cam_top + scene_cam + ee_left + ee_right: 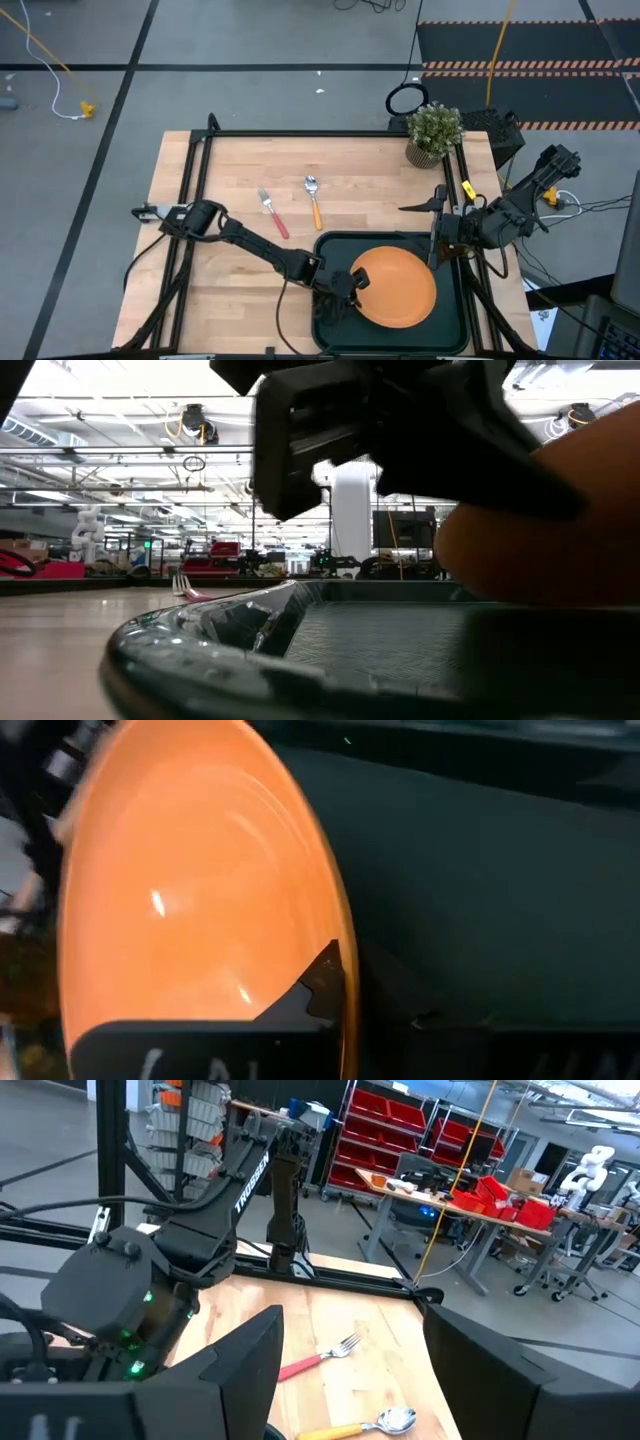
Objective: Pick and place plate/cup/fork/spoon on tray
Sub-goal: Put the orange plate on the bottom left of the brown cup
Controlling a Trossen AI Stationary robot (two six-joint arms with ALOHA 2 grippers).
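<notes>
Looking down from the high view: got the plate sitting inside the tray, around its middle, near the table's front edge. Seeing the left pincer reached into the tray at the plate's left edge. From the left wrist view, looks like it's pinching the rim of the plate, with one of its fingers lying over the inner side of the rim and the other dark one down against the tray floor side. Can't tell whether the plate is fully flat or tipped up a bit on one side.

From the low view, mostly getting the tray rim up close, a big orange blur of plate on the right, and the dark bulk of the left arm hanging above.

Spotting the right pincer over the tray's far right corner, not touching the plate. Spread wide, holding nothing: checked against the right wrist view, where its two dark fingers stand well apart.

Finding the fork and the spoon side by side on bare wood beyond the tray, fork to the left, spoon to the right, not touching, both untouched by either arm. Same pair visible past the right fingers: fork, spoon.

Also spotting a small potted plant at the table's far right corner.
</notes>
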